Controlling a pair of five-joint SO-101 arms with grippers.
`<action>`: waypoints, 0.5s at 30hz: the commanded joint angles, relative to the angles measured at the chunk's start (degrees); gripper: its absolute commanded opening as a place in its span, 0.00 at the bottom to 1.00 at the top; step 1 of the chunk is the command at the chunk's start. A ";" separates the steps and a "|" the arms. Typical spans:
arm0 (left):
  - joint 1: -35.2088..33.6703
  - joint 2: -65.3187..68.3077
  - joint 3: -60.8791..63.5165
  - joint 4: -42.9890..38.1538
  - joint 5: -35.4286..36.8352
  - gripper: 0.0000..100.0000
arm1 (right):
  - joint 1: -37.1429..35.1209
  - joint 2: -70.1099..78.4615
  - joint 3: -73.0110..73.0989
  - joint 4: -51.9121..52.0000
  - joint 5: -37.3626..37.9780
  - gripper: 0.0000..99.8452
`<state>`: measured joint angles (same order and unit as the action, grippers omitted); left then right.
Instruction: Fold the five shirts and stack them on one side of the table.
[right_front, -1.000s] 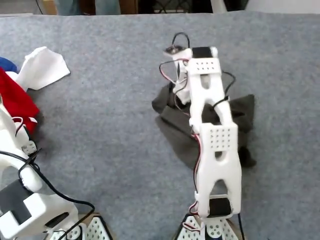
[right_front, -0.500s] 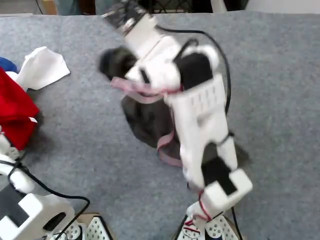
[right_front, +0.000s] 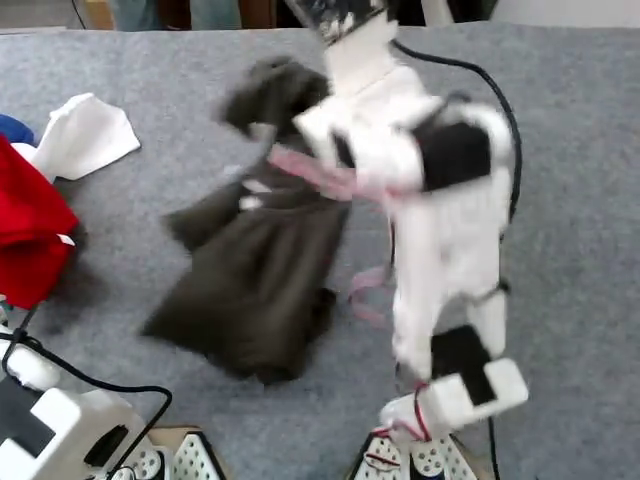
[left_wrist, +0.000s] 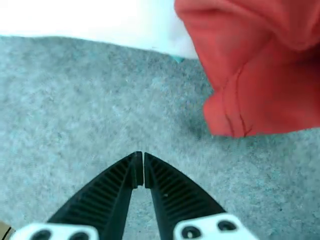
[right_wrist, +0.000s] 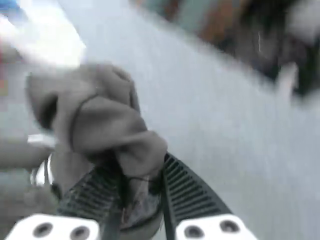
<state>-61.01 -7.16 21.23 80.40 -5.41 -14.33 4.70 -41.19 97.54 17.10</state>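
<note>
A dark grey shirt (right_front: 260, 270) (right_front: 272, 92) hangs over the middle of the grey table (right_front: 560, 130), bunched at its top end in my right gripper, which is raised. In the right wrist view the gripper (right_wrist: 137, 187) is shut on a wad of this shirt (right_wrist: 105, 120). My left gripper (left_wrist: 140, 170) is shut with nothing in it, just above the table surface near a red shirt (left_wrist: 265, 75) and a white shirt (left_wrist: 100, 17). The red shirt (right_front: 30, 230) and the white shirt (right_front: 85, 135) lie at the table's left side.
A bit of blue cloth (right_front: 10, 127) peeks out at the left edge behind the red shirt. The left arm's base (right_front: 50, 440) and cable sit at the front left corner. Bare table stretches along the right side and the far edge.
The right arm has lifted the dark grey shirt off the table and swung it left and away; the shirt now hangs spread out. The left arm's body has shifted slightly at the front left.
</note>
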 joint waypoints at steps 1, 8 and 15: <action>2.77 -2.29 -2.51 1.05 0.00 0.04 | 11.43 3.56 21.67 -9.49 8.79 0.01; 15.69 -2.29 -2.59 4.92 0.09 0.04 | 27.16 6.64 47.43 -28.92 24.09 0.01; 35.56 -1.93 -2.95 4.48 7.47 0.04 | 43.87 6.90 55.69 -31.74 35.96 0.01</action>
<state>-33.41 -7.16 21.23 84.88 -0.92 22.59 12.00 12.97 66.77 48.66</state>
